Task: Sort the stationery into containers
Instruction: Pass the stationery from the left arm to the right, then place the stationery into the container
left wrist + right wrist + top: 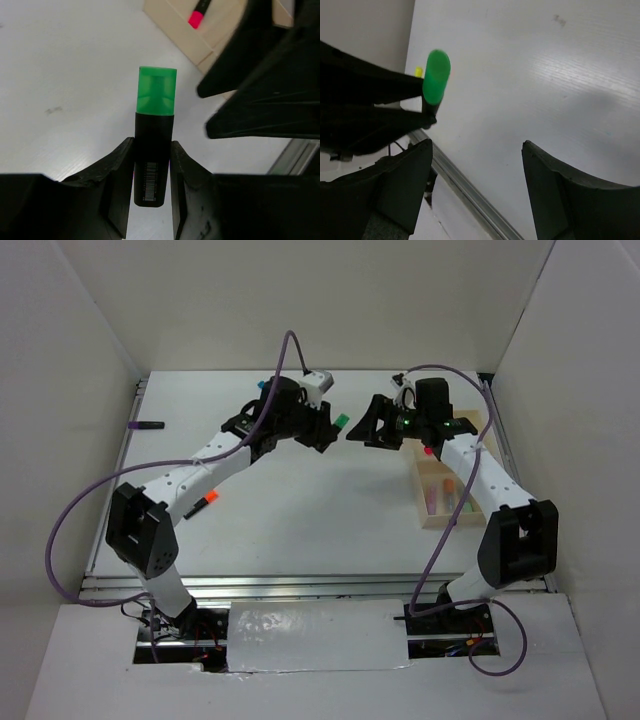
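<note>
A white table [300,530] sits boxed in by plain pale walls [330,300] under even light.

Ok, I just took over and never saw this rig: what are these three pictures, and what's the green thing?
Two robot arms are bolted at the near edge of a table. The overhead view looks down on both; the other two come from a camera on each wrist. The left gripper is clamped on a green-capped highlighter, held towards the open right gripper, probably a handover. The wooden tray sits on the right with markers inside. An orange-tipped marker and a black marker lie loose on the table.
</note>
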Tool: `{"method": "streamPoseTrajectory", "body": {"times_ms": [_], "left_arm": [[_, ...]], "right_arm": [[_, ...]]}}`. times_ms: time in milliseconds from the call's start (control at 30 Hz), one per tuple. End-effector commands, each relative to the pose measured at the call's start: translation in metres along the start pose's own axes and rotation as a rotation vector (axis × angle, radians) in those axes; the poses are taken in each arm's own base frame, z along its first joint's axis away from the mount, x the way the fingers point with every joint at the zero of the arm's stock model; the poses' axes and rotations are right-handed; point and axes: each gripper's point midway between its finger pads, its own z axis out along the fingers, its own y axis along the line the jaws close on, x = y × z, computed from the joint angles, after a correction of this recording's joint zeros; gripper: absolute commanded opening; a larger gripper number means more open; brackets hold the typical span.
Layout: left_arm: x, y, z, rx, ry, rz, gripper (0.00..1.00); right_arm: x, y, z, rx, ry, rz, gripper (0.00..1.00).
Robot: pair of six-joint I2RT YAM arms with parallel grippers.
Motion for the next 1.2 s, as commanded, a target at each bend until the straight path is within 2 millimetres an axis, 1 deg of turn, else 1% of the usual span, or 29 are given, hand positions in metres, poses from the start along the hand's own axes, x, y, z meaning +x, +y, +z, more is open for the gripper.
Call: {"method": "streamPoseTrajectory", "body": {"times_ms": [0,100,167,267,300,367,400,433,467,533,567,600,633,667,700,733,767,800,833,867,900,933,967,1000,1033,1067,1100,1133,1167], "left_arm": [[-0.011,-0.031,-0.008,0.066,-0.037,0.011,0.00],[-0.014,-0.056,-0.011,0.097,-0.052,0.040,0.00],[-0.012,-0.061,-0.011,0.102,-0.052,0.045,0.00],[-0.014,-0.070,-0.015,0.121,-0.061,0.047,0.00],[-0.014,-0.072,-0.014,0.128,-0.064,0.047,0.00],[-0.014,-0.075,-0.016,0.132,-0.068,0.041,0.00],[-0.014,-0.076,-0.016,0.136,-0.071,0.039,0.00],[-0.015,-0.077,-0.017,0.137,-0.075,0.038,0.00],[-0.014,-0.077,-0.016,0.133,-0.073,0.035,0.00],[-0.016,-0.076,-0.017,0.127,-0.075,0.039,0.08],[-0.016,-0.074,-0.017,0.119,-0.076,0.043,0.19],[-0.016,-0.074,-0.017,0.116,-0.072,0.049,0.27],[-0.015,-0.070,-0.017,0.096,-0.067,0.062,0.40],[-0.015,-0.059,-0.015,0.035,-0.071,0.061,0.65],[-0.017,-0.052,-0.015,-0.006,-0.078,0.064,0.79],[-0.014,-0.040,-0.013,-0.059,-0.066,0.070,0.87],[-0.019,-0.023,-0.014,-0.144,-0.081,0.064,0.95],[-0.019,-0.012,-0.013,-0.190,-0.079,0.059,0.96],[-0.016,0.000,-0.009,-0.237,-0.067,0.044,0.96],[-0.020,0.020,-0.011,-0.314,-0.076,0.027,0.96],[-0.021,0.029,-0.010,-0.344,-0.077,0.012,0.96],[-0.018,0.041,-0.005,-0.373,-0.068,-0.012,0.96],[-0.023,0.057,-0.006,-0.409,-0.085,-0.034,0.95],[-0.018,0.068,0.000,-0.431,-0.074,-0.054,0.94],[-0.021,0.082,0.000,-0.457,-0.084,-0.071,0.94],[-0.025,0.088,0.002,-0.467,-0.098,-0.075,0.93],[-0.025,0.100,0.009,-0.506,-0.108,-0.078,0.93],[-0.027,0.111,0.012,-0.530,-0.114,-0.082,0.93],[-0.041,0.114,0.013,-0.538,-0.145,-0.079,0.93]], "right_arm": [[-0.015,0.025,0.002,-0.077,-0.025,-0.012,0.79],[-0.017,0.030,0.000,-0.101,-0.028,-0.014,0.79],[-0.015,0.034,-0.001,-0.117,-0.025,-0.011,0.78],[-0.012,0.037,-0.003,-0.136,-0.023,-0.012,0.71],[-0.013,0.038,-0.004,-0.145,-0.026,-0.011,0.62],[-0.012,0.037,-0.003,-0.155,-0.019,-0.001,0.49],[-0.013,0.036,-0.004,-0.159,-0.021,0.000,0.34],[-0.011,0.037,-0.003,-0.174,-0.011,0.004,0.27],[-0.011,0.039,-0.004,-0.183,-0.009,0.007,0.16],[-0.013,0.038,-0.005,-0.187,-0.009,0.006,0.06],[-0.013,0.037,-0.007,-0.184,-0.011,0.004,0.00],[-0.015,0.036,-0.009,-0.180,-0.019,0.000,0.00],[-0.018,0.029,-0.011,-0.162,-0.032,0.006,0.00],[-0.020,0.024,-0.014,-0.146,-0.040,0.012,0.00],[-0.024,0.017,-0.018,-0.127,-0.059,0.001,0.00],[-0.032,0.006,-0.025,-0.094,-0.090,-0.001,0.00],[-0.039,-0.008,-0.030,-0.038,-0.128,0.002,0.00],[-0.046,-0.015,-0.039,0.000,-0.169,-0.027,0.00],[-0.057,-0.031,-0.051,0.050,-0.214,-0.025,0.00],[-0.068,-0.047,-0.063,0.116,-0.272,-0.026,0.00],[-0.075,-0.053,-0.075,0.148,-0.310,-0.034,0.00],[-0.082,-0.062,-0.084,0.184,-0.343,-0.045,0.00],[-0.095,-0.081,-0.102,0.250,-0.407,-0.035,0.00],[-0.100,-0.088,-0.113,0.286,-0.444,-0.033,0.00],[-0.106,-0.096,-0.123,0.322,-0.479,-0.031,0.00],[-0.115,-0.108,-0.137,0.365,-0.531,-0.027,0.00],[-0.118,-0.123,-0.148,0.436,-0.572,-0.008,0.00],[-0.125,-0.130,-0.155,0.469,-0.613,-0.001,0.00],[-0.126,-0.139,-0.159,0.501,-0.629,0.010,0.00]]}}
